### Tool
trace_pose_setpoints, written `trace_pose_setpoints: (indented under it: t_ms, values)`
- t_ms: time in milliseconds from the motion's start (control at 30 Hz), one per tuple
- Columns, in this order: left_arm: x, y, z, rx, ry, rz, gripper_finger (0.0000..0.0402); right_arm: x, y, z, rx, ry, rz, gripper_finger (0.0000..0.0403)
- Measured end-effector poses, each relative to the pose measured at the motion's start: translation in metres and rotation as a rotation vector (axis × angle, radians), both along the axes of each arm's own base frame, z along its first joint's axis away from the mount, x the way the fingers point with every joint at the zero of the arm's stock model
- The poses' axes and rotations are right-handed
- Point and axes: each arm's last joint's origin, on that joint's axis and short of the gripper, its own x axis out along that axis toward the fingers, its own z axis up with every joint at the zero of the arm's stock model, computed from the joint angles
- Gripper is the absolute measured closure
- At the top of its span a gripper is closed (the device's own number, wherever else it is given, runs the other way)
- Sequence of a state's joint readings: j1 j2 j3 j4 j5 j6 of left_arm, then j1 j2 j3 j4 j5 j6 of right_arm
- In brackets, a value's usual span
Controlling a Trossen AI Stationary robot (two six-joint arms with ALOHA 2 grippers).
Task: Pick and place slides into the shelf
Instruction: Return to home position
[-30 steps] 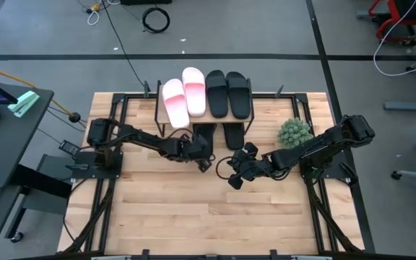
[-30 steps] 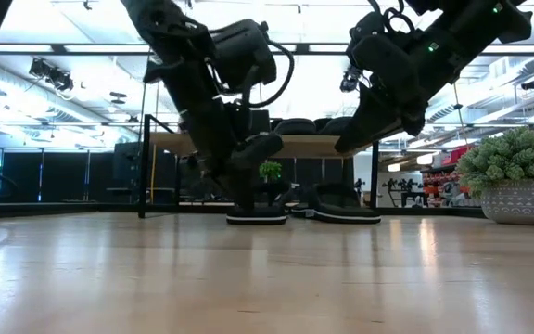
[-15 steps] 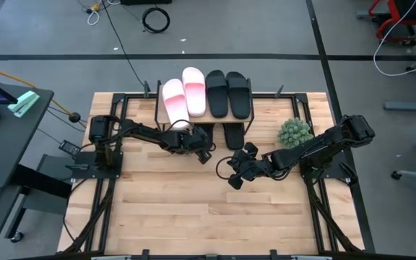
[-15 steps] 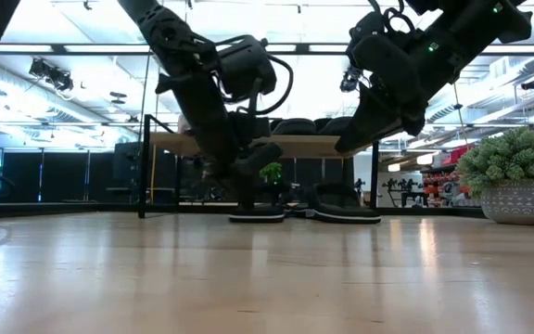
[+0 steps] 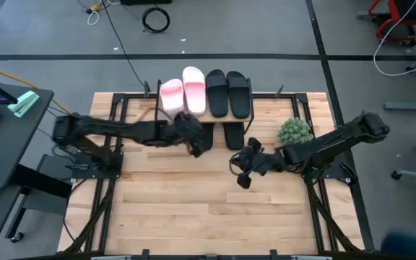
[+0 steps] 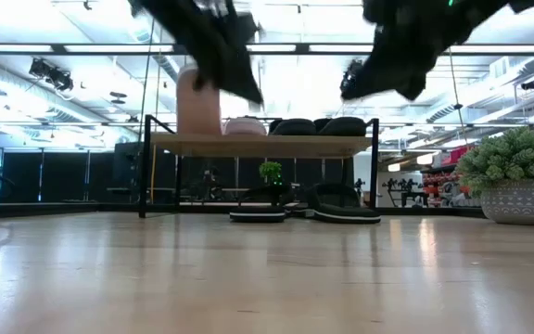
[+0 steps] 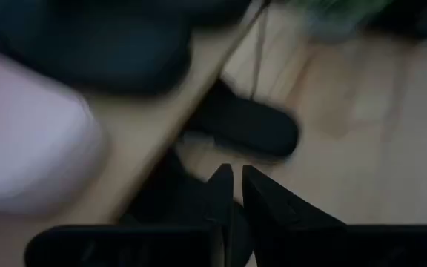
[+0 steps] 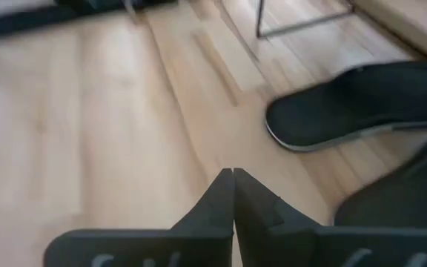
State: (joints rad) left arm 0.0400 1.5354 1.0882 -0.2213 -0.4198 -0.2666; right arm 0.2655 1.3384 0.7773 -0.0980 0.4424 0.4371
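The shelf (image 5: 262,108) stands at the table's far side. Its plank top (image 6: 262,141) carries two pink slides (image 5: 193,90) and two black slides (image 5: 227,94). The left pink slide (image 6: 199,102) looks taller than its neighbour in the low view. Two more black slides (image 6: 256,215) (image 6: 346,213) lie flat under the plank. My left gripper (image 5: 197,141) hangs shut above the shelf's near edge, higher than the plank (image 6: 239,83). My right gripper (image 5: 243,173) is shut and raised over the table, right of the shelf's front (image 6: 355,88). My left gripper's back tips up the left pink slide.
A small green potted plant (image 5: 295,131) stands right of the shelf, close to my right arm. The near half of the wooden tabletop (image 5: 208,217) is bare. Black frame rails run along the table's left and right sides.
My left gripper has risen from the black slide under the shelf's left half to above the plank, moving toward the far edge; that slide stays flat on the table. My right gripper has also lifted.
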Motion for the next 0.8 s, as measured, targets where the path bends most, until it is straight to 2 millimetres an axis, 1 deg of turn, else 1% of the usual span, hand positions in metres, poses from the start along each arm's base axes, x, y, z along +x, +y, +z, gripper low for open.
trace_pose_setpoints:
  t_ms: [67,167,300,400,467,633,700,800]
  values:
    - [-0.015,-0.004,0.025,0.069,-0.025,-0.062,0.0362,-0.007,-0.002,0.013,0.027,-0.046,0.009,0.0394]
    - [-0.034,-0.009,0.049,0.126,-0.056,-0.117,0.0365,-0.019,-0.005,0.03,0.026,-0.091,0.017,0.0392]
    - [-0.062,-0.008,0.075,0.16,-0.095,-0.127,0.0376,-0.039,-0.012,0.05,-0.013,-0.125,0.046,0.0392]
    - [-0.09,-0.005,0.093,0.148,-0.13,-0.102,0.0384,-0.06,-0.017,0.06,-0.01,-0.107,0.077,0.0392]
    - [-0.11,-0.004,0.104,0.137,-0.167,-0.081,0.0388,-0.075,-0.02,0.066,0.031,-0.101,0.074,0.0391]
    - [-0.159,-0.006,0.124,0.1,-0.247,-0.053,0.0387,-0.107,-0.028,0.076,0.122,-0.119,0.035,0.0391]
    - [-0.178,-0.008,0.128,0.073,-0.271,-0.047,0.0383,-0.116,-0.03,0.079,0.115,-0.12,0.04,0.0391]
    - [-0.202,-0.01,0.128,0.029,-0.269,-0.035,0.0378,-0.126,-0.031,0.079,0.058,-0.092,0.071,0.039]
